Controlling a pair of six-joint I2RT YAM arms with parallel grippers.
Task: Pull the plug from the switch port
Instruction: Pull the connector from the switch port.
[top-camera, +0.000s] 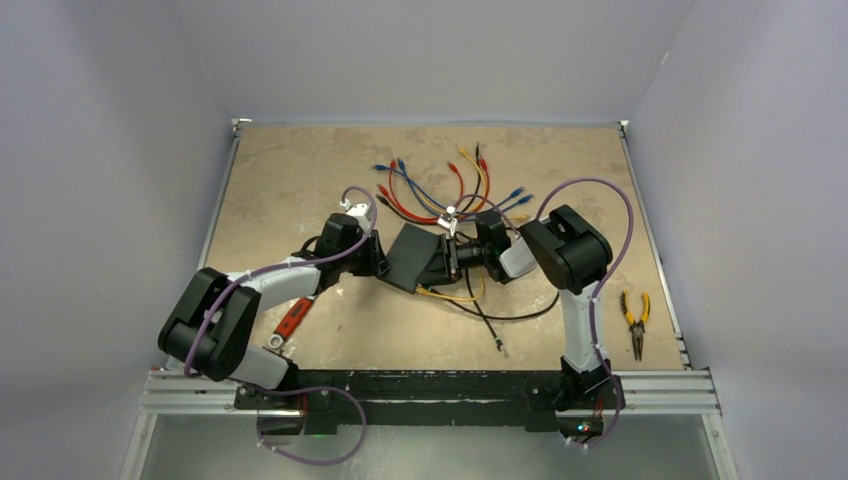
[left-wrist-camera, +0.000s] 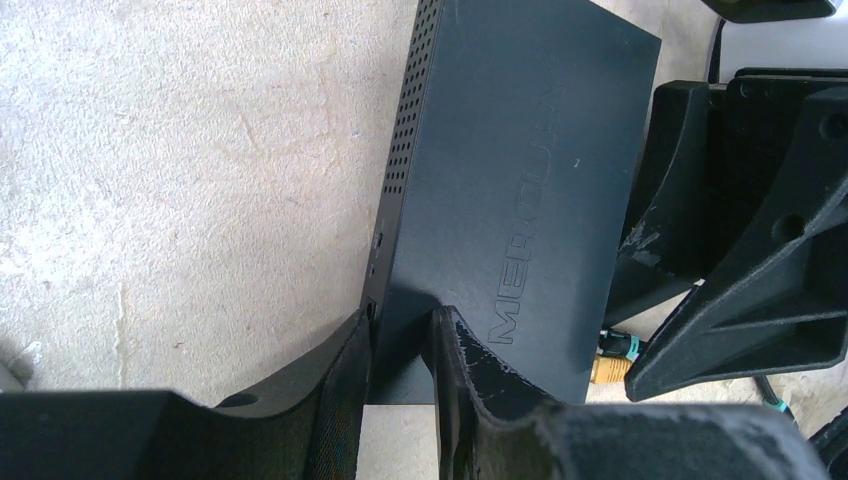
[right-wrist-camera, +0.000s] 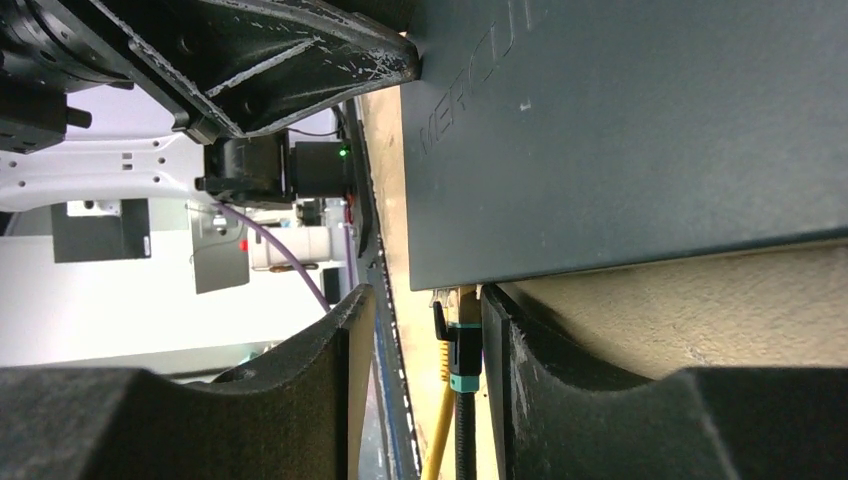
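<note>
- The switch (top-camera: 418, 258) sits near the middle of the table (top-camera: 300, 170), between the two arms. It looks tipped up on one long edge rather than lying flat.
- The left claw (left-wrist-camera: 400, 345) is pinching a narrow end of the switch, a finger on each face.
- The right claw (right-wrist-camera: 425, 305) is spread around the plug (right-wrist-camera: 456, 312). One finger (right-wrist-camera: 530, 360) is right against it, and there is a clear gap on the other side, so nothing is gripped yet.
- The switch looks like a light, stiff box with smooth matte faces. My guess is it could twist or slide in a corner pinch once the pull comes.
- The plug is small, hard and probably latched. I'd grip its body close to the port, not the yellow cable (top-camera: 445, 295), which is limp and would only stretch.
- The row of ports is hidden in every view, so I can't tell which socket the plug is in or whether its latch tab is pressed.
- A dark lead runs beside the yellow one, and I can't tell whether it belongs to a second plug.
- From above, both claws are mostly lost behind the arms.
</note>
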